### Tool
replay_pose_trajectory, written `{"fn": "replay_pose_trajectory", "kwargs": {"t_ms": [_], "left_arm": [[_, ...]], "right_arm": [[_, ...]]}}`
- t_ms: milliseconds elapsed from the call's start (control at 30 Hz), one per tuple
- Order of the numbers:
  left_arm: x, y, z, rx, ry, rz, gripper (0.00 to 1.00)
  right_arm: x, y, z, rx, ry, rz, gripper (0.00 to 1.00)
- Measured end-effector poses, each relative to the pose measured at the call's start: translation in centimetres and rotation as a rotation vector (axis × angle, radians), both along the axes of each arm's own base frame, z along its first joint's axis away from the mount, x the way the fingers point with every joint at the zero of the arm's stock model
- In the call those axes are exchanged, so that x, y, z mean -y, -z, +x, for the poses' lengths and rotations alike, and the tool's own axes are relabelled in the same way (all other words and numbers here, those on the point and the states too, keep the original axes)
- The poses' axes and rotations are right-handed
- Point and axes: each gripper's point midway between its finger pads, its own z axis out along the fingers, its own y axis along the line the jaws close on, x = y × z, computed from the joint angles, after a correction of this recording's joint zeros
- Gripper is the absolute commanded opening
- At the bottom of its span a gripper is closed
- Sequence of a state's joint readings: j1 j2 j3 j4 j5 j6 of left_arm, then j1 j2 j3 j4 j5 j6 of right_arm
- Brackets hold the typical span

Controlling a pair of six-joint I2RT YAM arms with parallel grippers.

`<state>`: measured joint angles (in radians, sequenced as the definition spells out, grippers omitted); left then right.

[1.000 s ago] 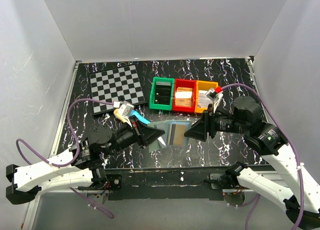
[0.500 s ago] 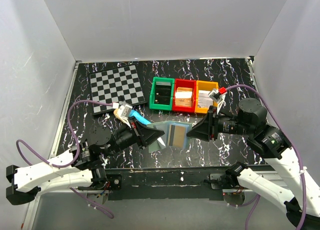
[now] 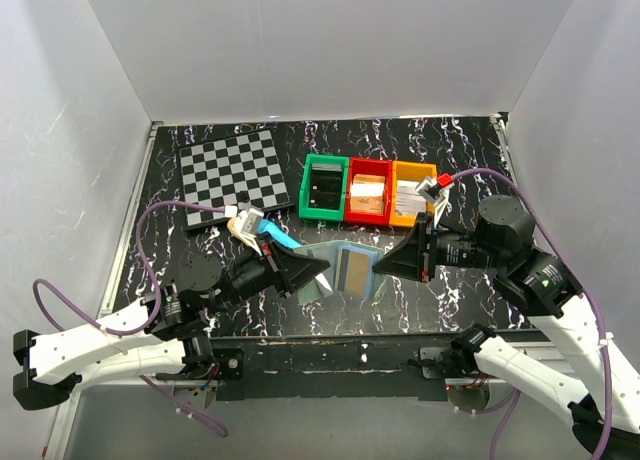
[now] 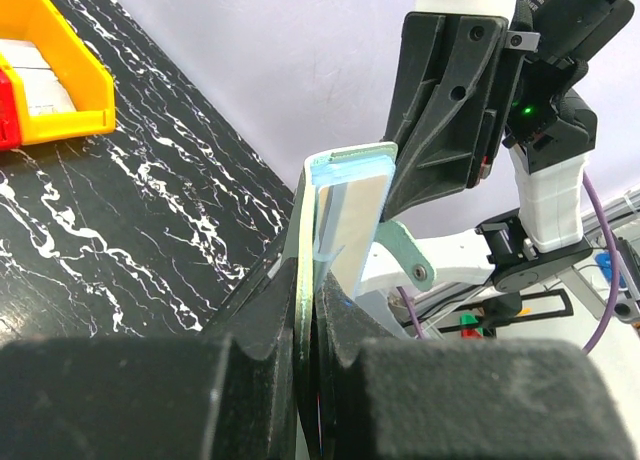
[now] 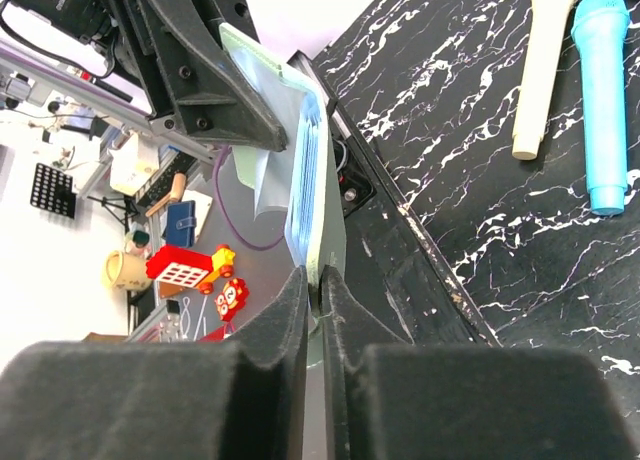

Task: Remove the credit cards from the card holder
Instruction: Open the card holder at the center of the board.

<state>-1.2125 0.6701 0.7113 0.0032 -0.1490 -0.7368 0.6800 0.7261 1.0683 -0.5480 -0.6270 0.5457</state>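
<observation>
Both left hand (image 4: 318,318) and right hand (image 5: 320,282) pinch the flat, pale card holder (image 3: 322,254).

table (image 3: 460,150): black, marbled | on it: checkered board (image 3: 233,167); green bin (image 3: 324,188), red bin (image 3: 369,193), orange bin (image 3: 410,195); blue mic (image 3: 280,236), cream mic (image 3: 242,227)

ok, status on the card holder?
Left gripper shut on grey-green bifold card holder, raised. Right gripper shut on its opposite edge. Brown-striped pale card not out yet. Nothing blocking.
</observation>
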Motion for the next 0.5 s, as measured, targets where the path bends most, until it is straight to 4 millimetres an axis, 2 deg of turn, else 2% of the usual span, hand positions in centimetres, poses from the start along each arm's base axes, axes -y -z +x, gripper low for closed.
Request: {"fn": "replay_pose_trajectory", "kwargs": {"t_ms": [67, 467, 500], "left_arm": [[0.01, 0.04, 0.01, -0.001, 0.0, 0.001, 0.0], [0.18, 0.19, 0.05, -0.004, 0.001, -0.011, 0.0], [0.24, 0.22, 0.05, -0.004, 0.002, -0.01, 0.06]], "right_arm": [[-0.02, -0.04, -0.09, -0.001, -0.005, 0.002, 0.02], [-0.03, -0.09, -0.18, -0.005, -0.009, 0.005, 0.01], [-0.03, -0.09, -0.18, -0.006, -0.008, 0.005, 0.01]]}}
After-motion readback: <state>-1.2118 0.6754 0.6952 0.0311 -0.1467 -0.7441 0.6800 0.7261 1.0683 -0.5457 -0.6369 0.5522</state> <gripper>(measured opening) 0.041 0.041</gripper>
